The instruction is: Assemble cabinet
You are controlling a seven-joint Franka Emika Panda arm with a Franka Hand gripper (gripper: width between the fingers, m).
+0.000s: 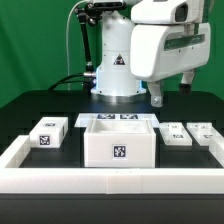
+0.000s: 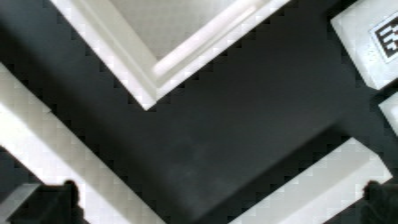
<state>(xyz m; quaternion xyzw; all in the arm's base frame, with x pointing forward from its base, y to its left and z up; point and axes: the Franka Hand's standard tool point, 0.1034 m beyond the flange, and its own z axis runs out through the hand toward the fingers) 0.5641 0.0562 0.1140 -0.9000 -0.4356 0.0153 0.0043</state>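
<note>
Black bench [image 1: 45, 105] holds the cabinet box [image 1: 118, 142] midway along its near edge, one loose piece [image 1: 48, 133] toward the exterior view's left edge and two more pieces [image 1: 176, 133] toward its right, so nothing looks joined yet; the raised claw [image 1: 158, 97] is open.

No legible text — only black-and-white square tags [image 1: 118, 154] on the cabinet [image 1: 118, 138] pieces.

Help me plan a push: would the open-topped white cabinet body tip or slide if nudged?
The cabinet body looks wide, low and flat-based, so it would probably slide rather than tip. Hollow and open-topped, it is likely light for its size.
</note>
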